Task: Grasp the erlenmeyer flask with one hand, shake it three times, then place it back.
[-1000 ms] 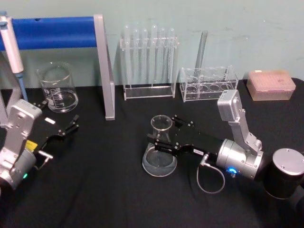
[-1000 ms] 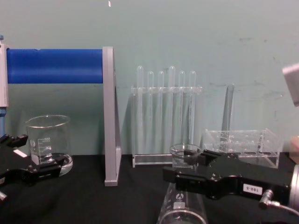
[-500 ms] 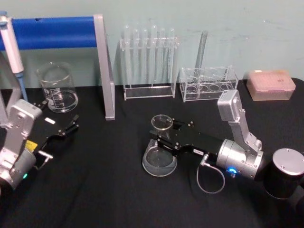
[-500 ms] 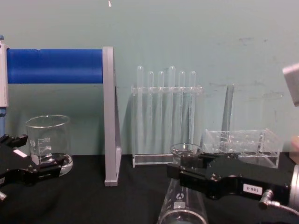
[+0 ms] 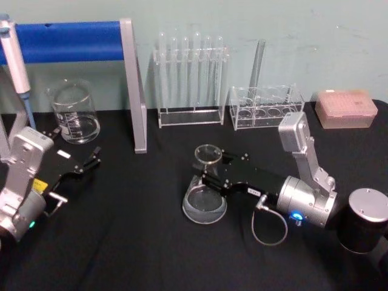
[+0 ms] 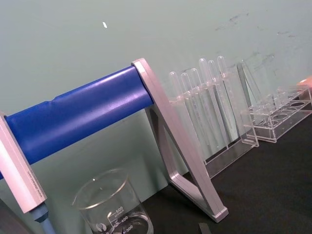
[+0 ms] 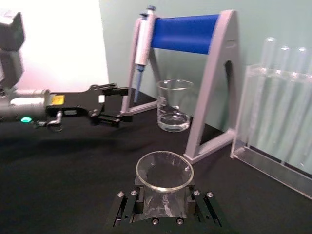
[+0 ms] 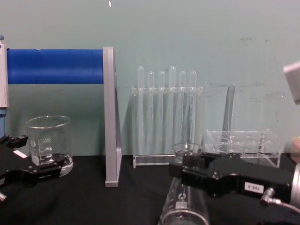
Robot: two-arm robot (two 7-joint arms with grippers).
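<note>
— So, where is the erlenmeyer flask (image 5: 205,206) to be found?
— Upright at mid-worktop (image 5: 133,242), base seemingly seated. Its neck is clamped between the jaws of the right gripper (image 5: 206,177).
— What can be judged done?
— The grasp only; three shakes and the return are left.
— What is added by each view?
— From the right wrist, the neck is seen pinched just under the rim. From the head, the left gripper (image 5: 92,159) is seen parked near the beaker (image 5: 74,112), jaws apart.
</note>
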